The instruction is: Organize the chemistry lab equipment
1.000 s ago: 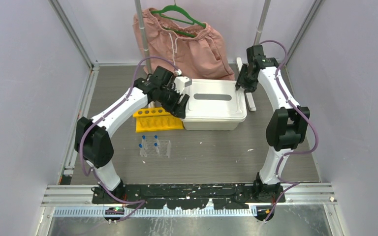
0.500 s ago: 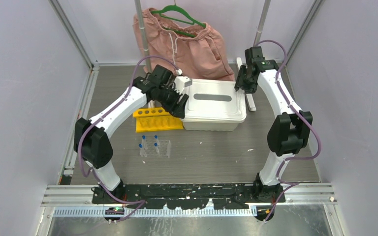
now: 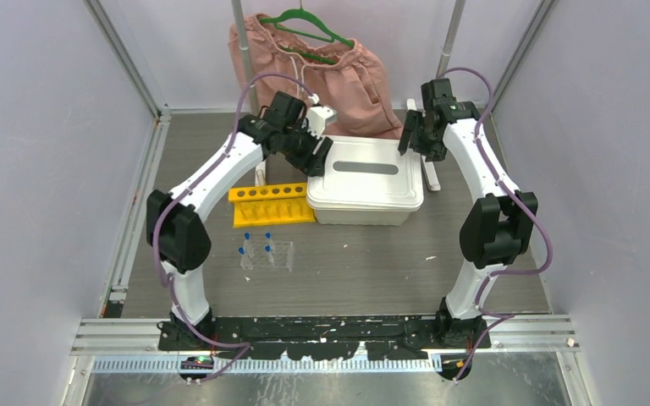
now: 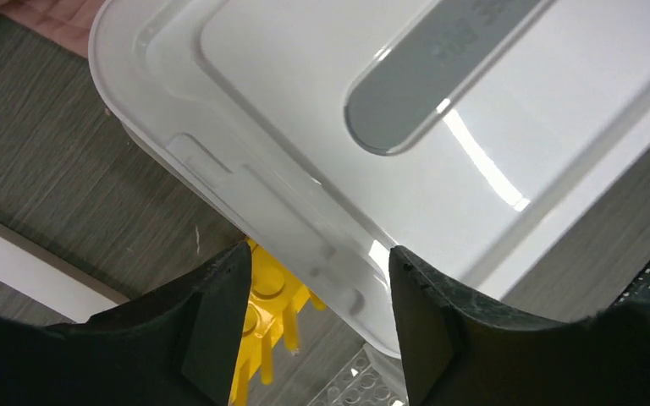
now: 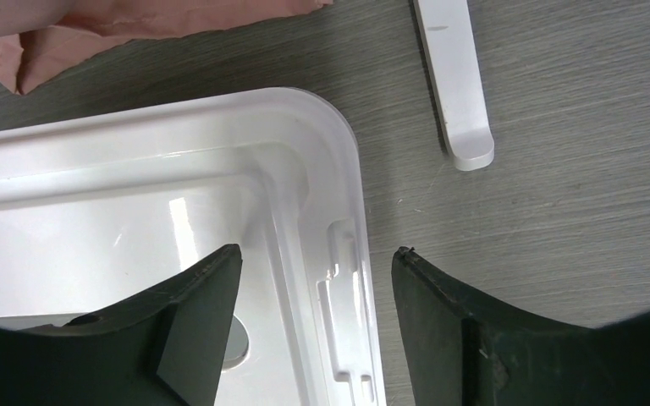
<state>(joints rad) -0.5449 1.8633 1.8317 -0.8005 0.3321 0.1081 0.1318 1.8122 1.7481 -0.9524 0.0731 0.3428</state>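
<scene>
Lid [image 3: 368, 181] waits shut; left gripper [image 4: 317, 255] and right gripper [image 5: 317, 252] hover spread over its ends (likely for a shared lift).

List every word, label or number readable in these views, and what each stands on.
None can be read.
Grey strip on the white lid: faint raised marks near its far end, too blurred to read.
Yellow rack and shorts: no text shows.
</scene>
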